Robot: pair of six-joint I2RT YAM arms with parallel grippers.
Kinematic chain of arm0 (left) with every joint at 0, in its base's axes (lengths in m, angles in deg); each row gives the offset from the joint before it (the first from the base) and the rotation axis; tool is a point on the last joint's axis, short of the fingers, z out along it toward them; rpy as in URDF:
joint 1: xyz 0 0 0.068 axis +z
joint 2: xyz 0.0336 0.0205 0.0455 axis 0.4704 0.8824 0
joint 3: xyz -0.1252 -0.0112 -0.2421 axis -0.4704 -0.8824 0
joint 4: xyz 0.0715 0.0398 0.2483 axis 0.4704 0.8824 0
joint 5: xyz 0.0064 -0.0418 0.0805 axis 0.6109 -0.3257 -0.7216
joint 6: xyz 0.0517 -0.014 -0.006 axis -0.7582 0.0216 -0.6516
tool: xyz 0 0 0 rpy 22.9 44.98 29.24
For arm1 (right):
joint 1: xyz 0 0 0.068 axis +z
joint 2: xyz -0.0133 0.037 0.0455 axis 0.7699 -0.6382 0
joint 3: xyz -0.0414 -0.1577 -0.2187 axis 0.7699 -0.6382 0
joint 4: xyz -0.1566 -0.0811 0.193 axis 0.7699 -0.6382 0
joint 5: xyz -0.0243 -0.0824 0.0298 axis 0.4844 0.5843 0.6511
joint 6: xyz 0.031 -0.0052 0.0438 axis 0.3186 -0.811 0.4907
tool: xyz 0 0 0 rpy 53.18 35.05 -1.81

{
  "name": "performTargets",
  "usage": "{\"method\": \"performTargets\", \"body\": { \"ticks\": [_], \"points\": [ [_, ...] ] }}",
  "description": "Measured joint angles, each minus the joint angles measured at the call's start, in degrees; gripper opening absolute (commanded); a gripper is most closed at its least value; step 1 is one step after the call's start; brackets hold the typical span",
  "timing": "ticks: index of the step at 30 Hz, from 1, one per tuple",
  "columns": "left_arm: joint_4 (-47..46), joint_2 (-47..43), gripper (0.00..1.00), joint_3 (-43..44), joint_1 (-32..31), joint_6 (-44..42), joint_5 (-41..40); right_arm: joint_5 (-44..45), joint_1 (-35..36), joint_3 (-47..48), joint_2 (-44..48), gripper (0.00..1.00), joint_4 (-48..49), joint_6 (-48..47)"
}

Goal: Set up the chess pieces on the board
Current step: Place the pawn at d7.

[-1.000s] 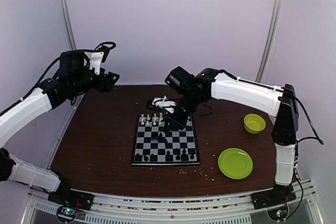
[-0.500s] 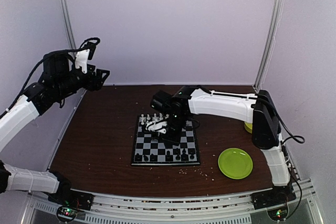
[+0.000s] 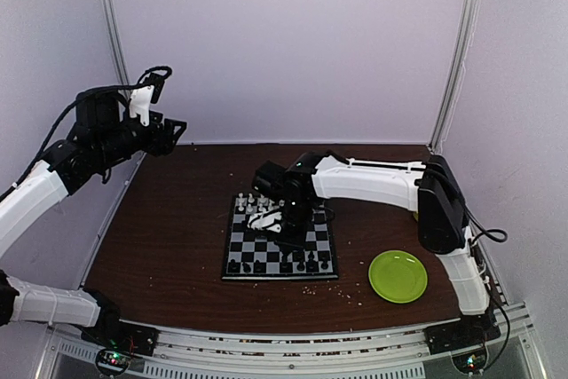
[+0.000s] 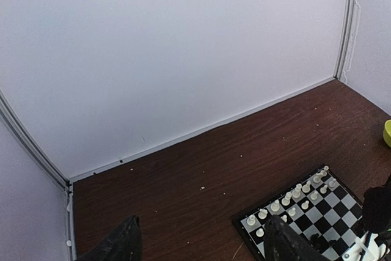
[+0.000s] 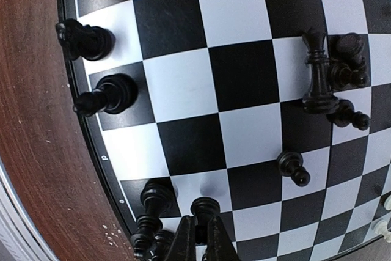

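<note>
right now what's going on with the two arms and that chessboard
The right gripper is down low over the board, jaws shut, its tips beside a black piece near the board's edge; whether it pinches that piece is unclear. White pieces line the far side, black pieces the near side, and a few black ones sit bunched mid-board. The left gripper hangs open, raised off to the left, away from the board.

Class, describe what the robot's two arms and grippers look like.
Both the left arm and right arm have white shell links joined by black joints. A black cable loops over the left arm. The left gripper and right gripper are black, each with two dark tapered fingers.
</note>
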Motion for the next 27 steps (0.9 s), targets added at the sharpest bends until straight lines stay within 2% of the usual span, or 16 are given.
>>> {"method": "performTargets", "body": {
  "ticks": [6,13,27],
  "points": [
    [0.00,0.15,0.69,0.00,0.00,-0.13,0.00,-0.07,0.00,0.42,-1.29,0.05,-0.33,0.00],
    [0.00,0.15,0.69,0.00,0.00,-0.22,0.17,-0.24,0.00,1.84,-1.68,0.15,-0.63,-0.02],
    [0.02,0.37,0.67,0.00,0.00,-0.63,0.59,-0.33,0.00,1.95,-1.70,0.22,-1.73,0.00]
  ]
}}
